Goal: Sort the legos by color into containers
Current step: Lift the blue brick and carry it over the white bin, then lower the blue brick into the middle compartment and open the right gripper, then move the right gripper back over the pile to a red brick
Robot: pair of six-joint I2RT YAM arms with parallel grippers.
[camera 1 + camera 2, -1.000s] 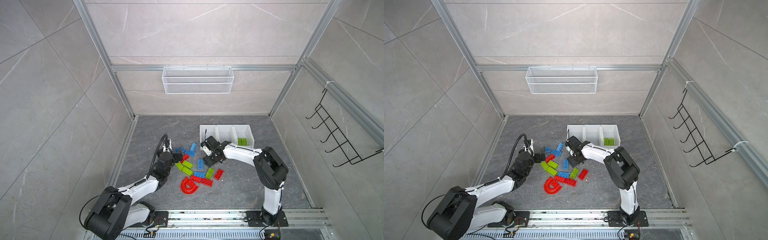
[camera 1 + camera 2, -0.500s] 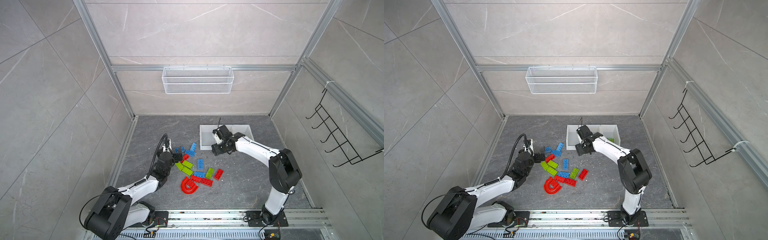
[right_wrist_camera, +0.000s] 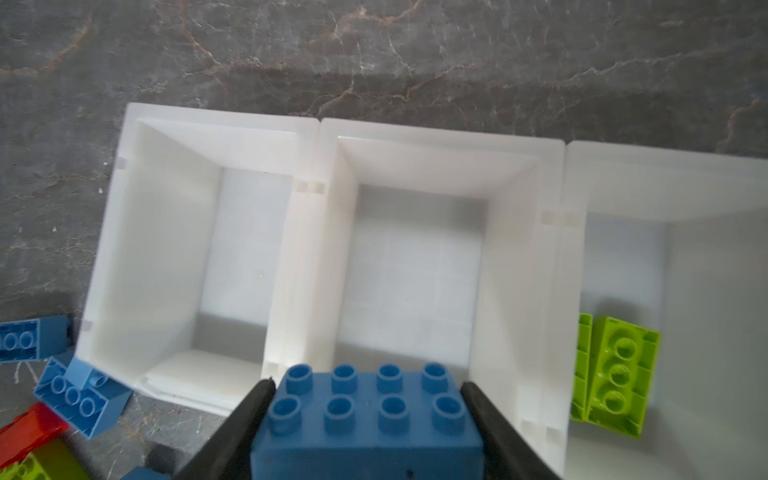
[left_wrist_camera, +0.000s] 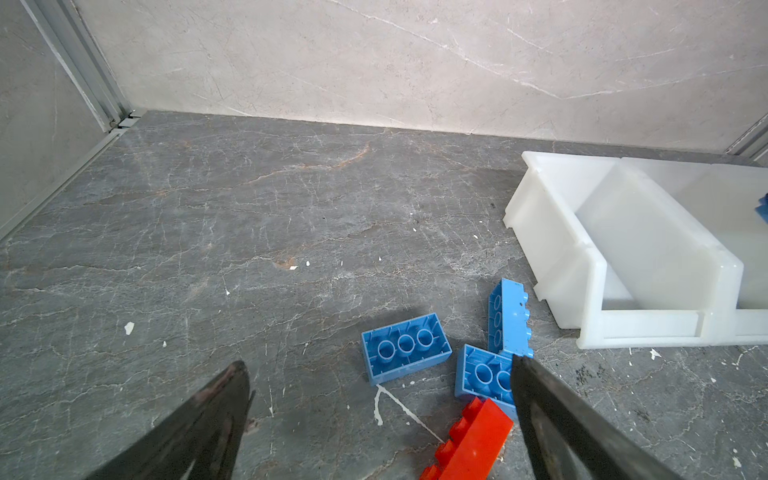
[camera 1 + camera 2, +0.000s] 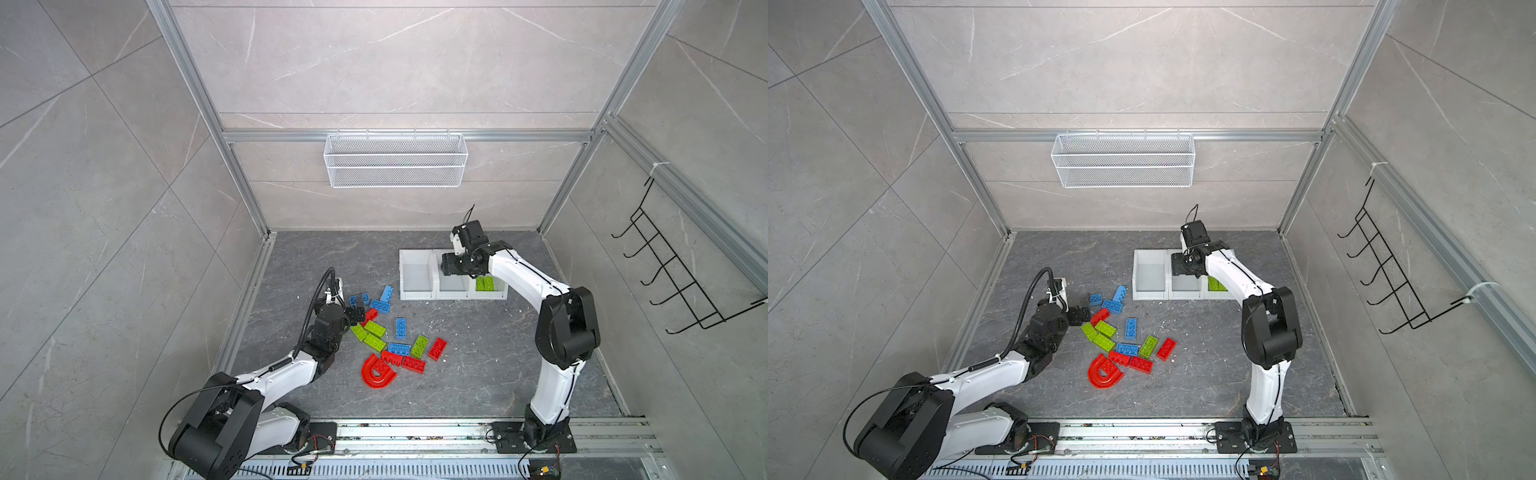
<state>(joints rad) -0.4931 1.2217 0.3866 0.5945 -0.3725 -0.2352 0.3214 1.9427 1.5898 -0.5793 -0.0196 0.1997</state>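
Bench: a grey, stone-patterned bench is seen from above inside a walled cell; everything is carried on it.
Containers: three joined white containers are set in a row toward the back, open tops upward so bricks can be dropped in.
Loose legos: red, blue and green loose legos are scattered unsorted in front of the bins.
Red arch: a red arch is laid flat at the near edge of the pile.
Right tool: the right tool is pinched on a blue brick, studs up, over the empty middle bin; a release there is judged likely.
Left tool: the left tool is spread wide and empty, held still above the bench beside blue bricks, apparently idle.
Lime green bricks: lime green bricks are laid in the end bin nearest the right arm, so its colour is fixed.
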